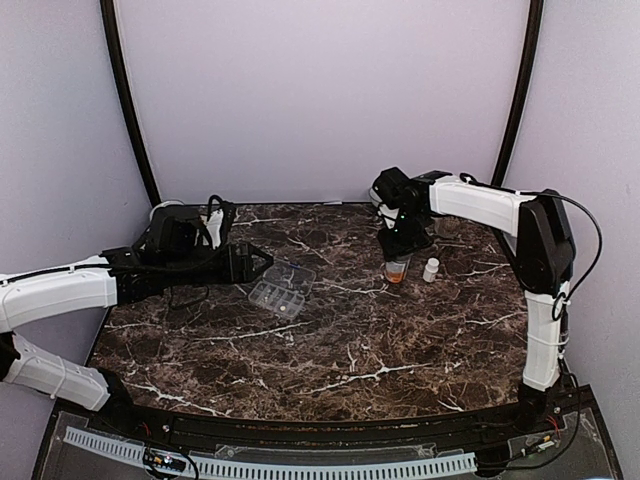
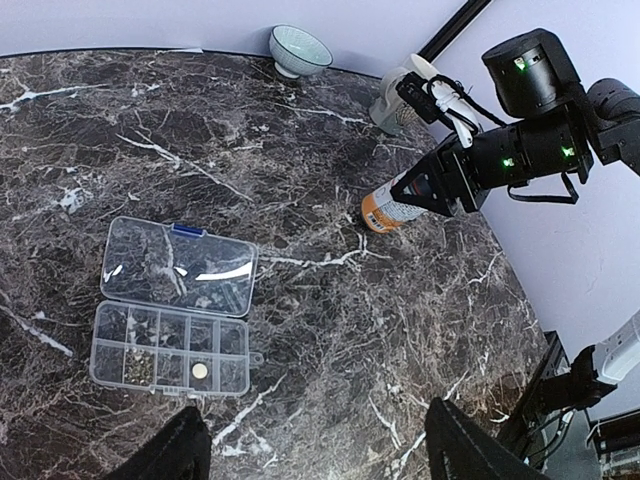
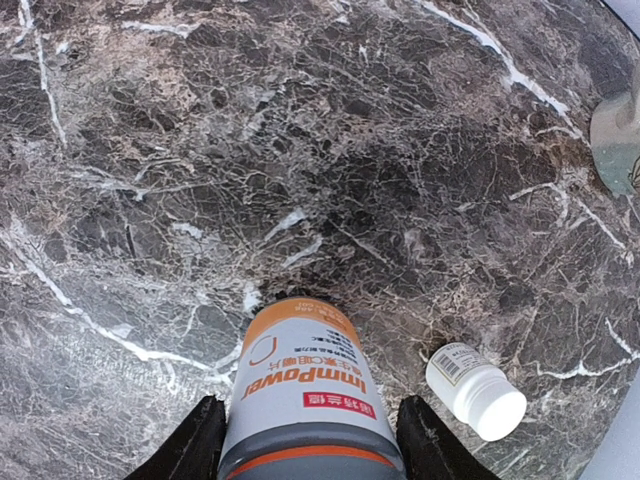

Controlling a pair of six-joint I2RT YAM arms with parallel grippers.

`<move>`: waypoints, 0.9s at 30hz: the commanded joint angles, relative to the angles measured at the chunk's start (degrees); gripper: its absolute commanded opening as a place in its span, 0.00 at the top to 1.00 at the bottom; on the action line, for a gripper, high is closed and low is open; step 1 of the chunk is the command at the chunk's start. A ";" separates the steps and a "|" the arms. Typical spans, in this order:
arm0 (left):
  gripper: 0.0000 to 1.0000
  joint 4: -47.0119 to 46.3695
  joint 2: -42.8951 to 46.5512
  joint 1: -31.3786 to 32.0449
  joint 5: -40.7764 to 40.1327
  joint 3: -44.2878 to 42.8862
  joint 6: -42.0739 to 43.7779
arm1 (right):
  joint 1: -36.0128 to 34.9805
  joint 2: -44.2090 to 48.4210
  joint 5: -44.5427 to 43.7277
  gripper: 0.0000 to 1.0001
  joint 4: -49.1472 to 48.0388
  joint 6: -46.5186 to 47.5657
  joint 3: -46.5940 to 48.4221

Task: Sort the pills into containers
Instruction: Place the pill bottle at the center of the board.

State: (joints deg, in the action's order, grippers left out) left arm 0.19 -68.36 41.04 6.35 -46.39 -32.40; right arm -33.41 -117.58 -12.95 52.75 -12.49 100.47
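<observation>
The clear organizer box (image 1: 280, 290) lies open on the marble table, lid folded back. In the left wrist view its compartment tray (image 2: 170, 348) holds a round pale pill (image 2: 200, 370) and some small yellowish pills (image 2: 140, 368). My left gripper (image 1: 262, 263) is open and empty just left of the box; only its two dark fingertips (image 2: 170, 450) show at the bottom of its wrist view. My right gripper (image 1: 400, 248) is shut on an upright grey and orange "ImmPower" pill bottle (image 3: 300, 370) at the back right, a finger on each side (image 3: 190, 445).
A small white pill bottle (image 3: 475, 390) stands on the table just right of the held bottle, and it shows from above (image 1: 431, 269). A ceramic bowl (image 2: 300, 48) and a mug (image 2: 395, 100) stand near the back edge. Purple walls close in the table.
</observation>
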 commanded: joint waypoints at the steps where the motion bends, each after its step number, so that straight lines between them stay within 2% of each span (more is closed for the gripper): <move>1: 0.24 0.70 -0.18 0.21 -0.15 -0.69 0.25 | 0.35 -0.69 1.89 0.67 -0.01 -0.08 -0.12; 12: 0.24 0.61 -0.72 0.26 0.25 -0.97 0.16 | 0.41 -1.94 2.50 0.60 0.60 -0.08 -0.35; 27: 0.24 0.61 -0.88 0.21 0.08 -0.89 0.11 | 0.37 -1.69 2.97 0.38 0.06 -0.17 -0.71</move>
State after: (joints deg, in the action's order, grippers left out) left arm 0.19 -69.32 41.04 6.46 -46.41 -32.40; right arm -33.30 -119.04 -10.22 53.12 -12.47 100.22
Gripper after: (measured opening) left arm 0.760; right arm 0.605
